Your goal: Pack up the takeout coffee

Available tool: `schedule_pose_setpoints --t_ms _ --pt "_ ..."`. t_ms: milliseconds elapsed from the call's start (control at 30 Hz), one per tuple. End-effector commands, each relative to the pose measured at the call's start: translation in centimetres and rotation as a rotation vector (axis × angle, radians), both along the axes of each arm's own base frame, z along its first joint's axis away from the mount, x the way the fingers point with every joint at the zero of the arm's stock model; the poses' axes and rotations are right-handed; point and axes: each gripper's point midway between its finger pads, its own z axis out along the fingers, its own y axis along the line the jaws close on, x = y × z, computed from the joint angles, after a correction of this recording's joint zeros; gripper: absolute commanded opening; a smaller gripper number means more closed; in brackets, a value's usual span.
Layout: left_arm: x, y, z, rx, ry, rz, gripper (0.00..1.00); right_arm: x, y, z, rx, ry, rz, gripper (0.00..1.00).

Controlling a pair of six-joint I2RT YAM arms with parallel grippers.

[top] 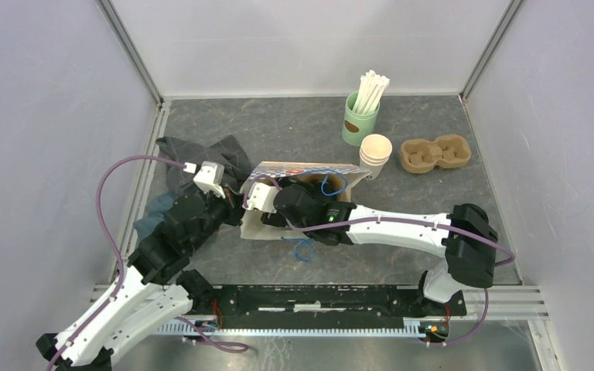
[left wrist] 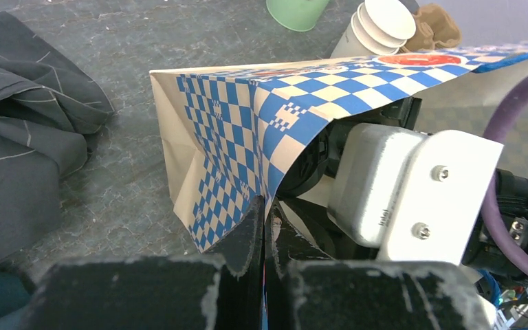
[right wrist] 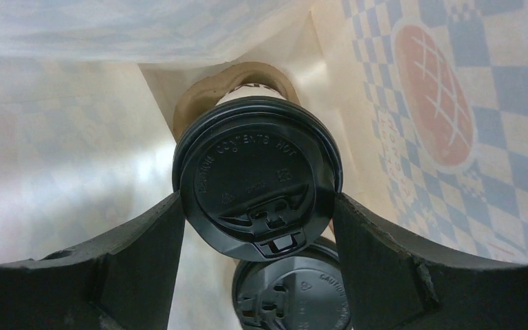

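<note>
A blue-and-white checkered paper bag (top: 309, 167) stands upright mid-table, mouth open upward. My left gripper (left wrist: 265, 213) is shut on the bag's (left wrist: 247, 117) left mouth edge, paper pinched between the fingers. My right gripper (right wrist: 256, 227) is inside the bag, its fingers against both sides of a white coffee cup with a black lid (right wrist: 258, 179). A second black-lidded cup (right wrist: 295, 295) sits just below it. A brown pulp carrier (right wrist: 199, 96) shows behind the held cup. In the top view the right wrist (top: 302, 202) hides the cups.
A green cup of white straws (top: 360, 116) stands at the back, with a stack of empty white cups (top: 376, 154) beside it and a second brown carrier (top: 435, 152) to the right. A dark cloth (top: 201, 158) lies left of the bag.
</note>
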Motion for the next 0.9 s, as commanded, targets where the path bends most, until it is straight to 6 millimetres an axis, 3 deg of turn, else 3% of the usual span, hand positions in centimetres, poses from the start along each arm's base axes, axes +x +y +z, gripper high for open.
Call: schedule_pose_setpoints --t_ms 0,200,600,867 --pt "0.0 -0.3 0.8 -0.002 -0.019 -0.022 0.02 1.0 0.2 -0.2 0.009 -0.01 -0.029 0.62" --pt "-0.1 -0.2 1.1 -0.005 -0.018 -0.017 0.02 1.3 -0.4 -0.5 -0.013 -0.002 -0.057 0.62" --pt "0.3 0.1 1.1 0.009 -0.004 0.017 0.02 1.2 -0.5 1.5 -0.001 0.029 -0.088 0.6" --pt "0.4 -0.5 1.0 0.003 0.004 -0.003 0.02 1.4 0.8 0.0 -0.033 0.055 -0.074 0.62"
